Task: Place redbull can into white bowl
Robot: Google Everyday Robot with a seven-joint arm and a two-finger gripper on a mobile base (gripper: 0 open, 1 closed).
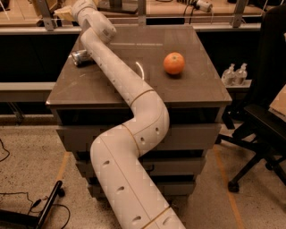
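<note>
The redbull can [80, 57] lies on its side at the table's left edge, its silver top facing left, right against the left side of my arm [117, 75]. My arm stretches across the table to its far left corner. My gripper [82, 5] is at the arm's end by the top edge of the view, beyond the can. A thin white curved edge [141, 71] shows just right of the arm; it may be the white bowl's rim, with the rest hidden behind the arm.
An orange [174, 63] sits on the right half of the dark table [196, 89]. Two small bottles [235, 74] stand on a ledge to the right. A black office chair [263, 120] is at the right, and cables lie on the floor at the lower left.
</note>
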